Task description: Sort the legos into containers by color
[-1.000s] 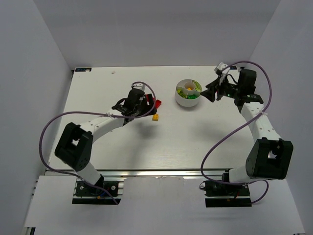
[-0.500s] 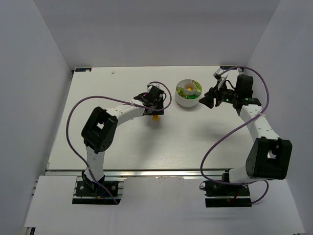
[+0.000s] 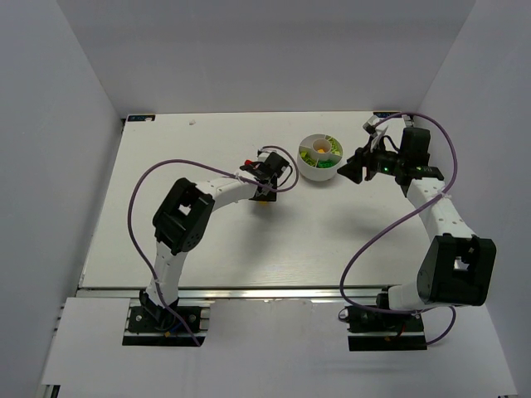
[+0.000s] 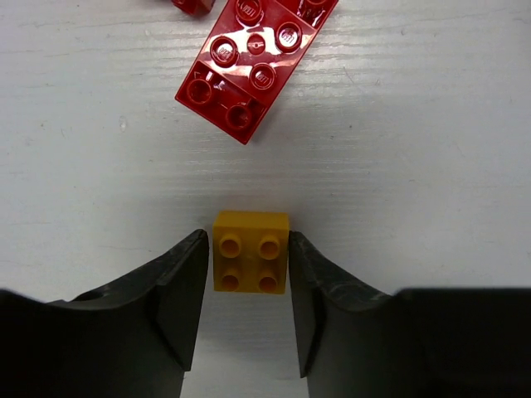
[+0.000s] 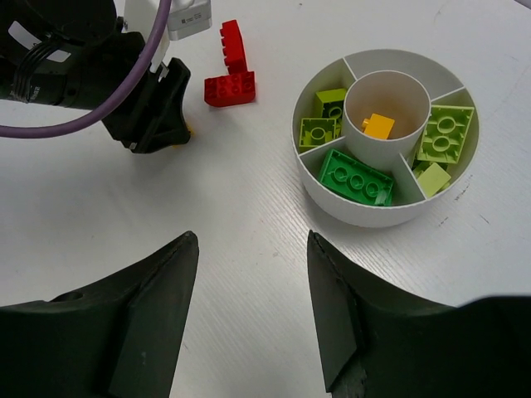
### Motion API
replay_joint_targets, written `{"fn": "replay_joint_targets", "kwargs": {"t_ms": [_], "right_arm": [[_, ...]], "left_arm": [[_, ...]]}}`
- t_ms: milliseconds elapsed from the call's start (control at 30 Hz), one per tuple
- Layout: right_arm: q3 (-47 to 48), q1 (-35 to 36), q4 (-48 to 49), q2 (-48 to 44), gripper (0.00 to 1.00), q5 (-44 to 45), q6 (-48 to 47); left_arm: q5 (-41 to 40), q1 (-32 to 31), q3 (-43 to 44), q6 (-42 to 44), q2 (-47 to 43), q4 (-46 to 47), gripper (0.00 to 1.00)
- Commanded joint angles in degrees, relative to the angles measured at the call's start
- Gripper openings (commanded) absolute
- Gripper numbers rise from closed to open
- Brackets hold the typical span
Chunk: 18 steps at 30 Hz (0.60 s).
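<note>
My left gripper (image 4: pixel 247 240) is down at the table with its fingers on either side of a small orange lego (image 4: pixel 250 252); the right finger touches it and a thin gap shows at the left one. A red lego (image 4: pixel 253 70) lies just beyond it. In the top view this gripper (image 3: pixel 265 186) is left of the white dish (image 3: pixel 319 172). My right gripper (image 5: pixel 249 240) is open and empty above the table, near the dish (image 5: pixel 332 207). The dish holds a dark green lego (image 5: pixel 357 177), yellow-green legos (image 5: pixel 448 133) and an orange lego (image 5: pixel 377 125) in the centre.
Two red legos (image 5: pixel 231 87) lie on the table just beyond the left gripper (image 5: pixel 153 108). The left arm's purple cable (image 3: pixel 141 186) loops over the table's left half. The enclosure walls stand close to the table on three sides.
My left arm has swung right and stretched toward the dish, bringing its gripper down around the orange lego. My right gripper drew slightly back from the dish, then held still.
</note>
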Motion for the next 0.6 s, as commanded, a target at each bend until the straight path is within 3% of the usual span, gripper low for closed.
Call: {"fn": "replay_joint_targets", "kwargs": {"t_ms": [0, 167, 267, 467, 567], "right_arm": [[0.16, -0.19, 1.76, -1.49, 0.61, -0.34, 0.98], [0.42, -0.19, 1.41, -1.67, 0.61, -0.25, 1.25], [0.60, -0.19, 1.32, -1.85, 0.60, 0.10, 1.51], [1.83, -0.28, 2.63, -2.37, 0.53, 1.77, 3.70], [2.88, -0.46, 3.78, -2.81, 0.31, 4.23, 5.90]], "left_arm": [[-1.67, -0.58, 1.55, 0.42, -1.13, -0.54, 0.50], [-0.35, -0.49, 0.58, 0.25, -3.15, 1.30, 0.22], [3.25, -0.58, 0.14, 0.33, -5.61, 4.02, 0.12], [15.02, -0.67, 1.01, 1.82, -10.79, 14.74, 0.08], [20.46, -0.67, 3.30, 2.88, -10.27, 19.66, 0.07]]}}
